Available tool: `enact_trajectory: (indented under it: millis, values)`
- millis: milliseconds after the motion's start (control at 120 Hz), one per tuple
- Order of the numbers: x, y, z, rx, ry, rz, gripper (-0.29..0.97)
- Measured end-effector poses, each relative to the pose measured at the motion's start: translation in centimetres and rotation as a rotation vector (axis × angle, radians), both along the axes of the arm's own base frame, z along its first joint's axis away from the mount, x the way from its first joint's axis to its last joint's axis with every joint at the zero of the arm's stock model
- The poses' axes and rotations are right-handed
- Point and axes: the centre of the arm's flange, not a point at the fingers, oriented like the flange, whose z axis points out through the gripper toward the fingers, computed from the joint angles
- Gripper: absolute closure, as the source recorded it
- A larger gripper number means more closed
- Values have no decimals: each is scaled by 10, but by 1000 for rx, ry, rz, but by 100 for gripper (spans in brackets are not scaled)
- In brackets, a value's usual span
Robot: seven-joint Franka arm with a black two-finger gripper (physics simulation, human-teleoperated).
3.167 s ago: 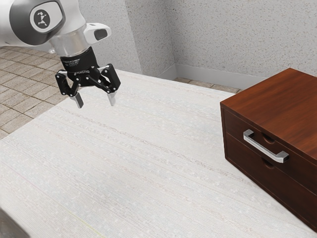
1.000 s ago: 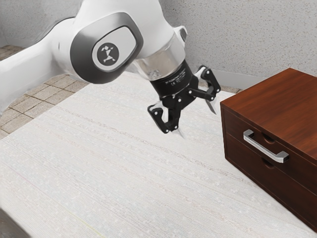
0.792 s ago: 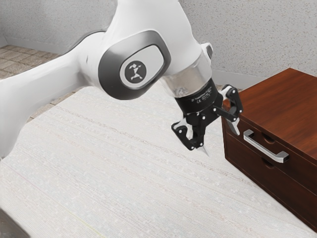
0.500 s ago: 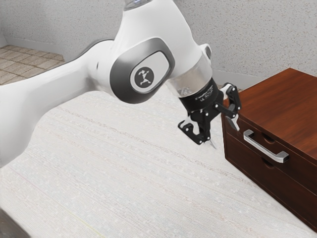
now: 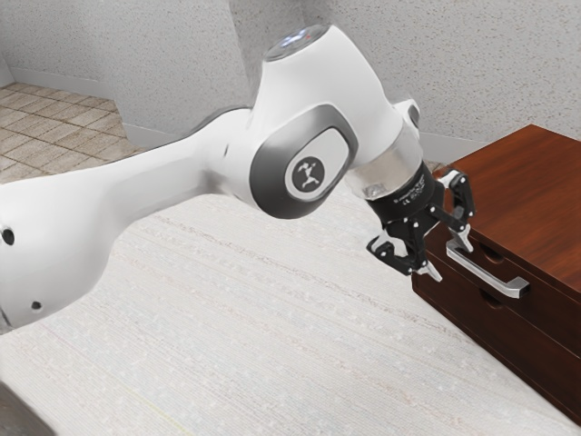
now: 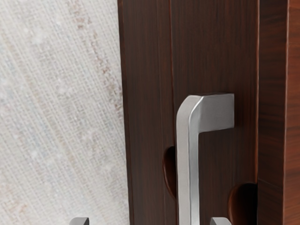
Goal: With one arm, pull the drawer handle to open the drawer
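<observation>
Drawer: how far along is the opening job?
Done: the approach; the gripper sits at one end of the handle. In hand: the grasp; its fingers stand open either side of the handle, not clamping it. Left: shutting and pulling; the drawer looks shut.

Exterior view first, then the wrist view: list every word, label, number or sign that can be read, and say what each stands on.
On the joint cover: a white, figure-like emblem in a dark disc. It is a sign, with no letters.
On the black wrist collar: a few lines of white print, too small to read.
On the drawer cabinet and its handle: no text.
</observation>
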Motion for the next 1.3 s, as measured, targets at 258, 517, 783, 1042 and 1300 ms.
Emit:
enact_trajectory:
  millis: [258, 517, 783, 1042, 1300]
  values:
    - [4, -10, -8, -13, -17, -26, 42]
    - [11, -11, -21, -11, -16, -38, 45]
    - [15, -11, -27, -11, -22, -47, 47]
    - [15, -12, -28, -17, -23, -54, 52]
    - [18, -13, -35, -15, -15, -60, 57]
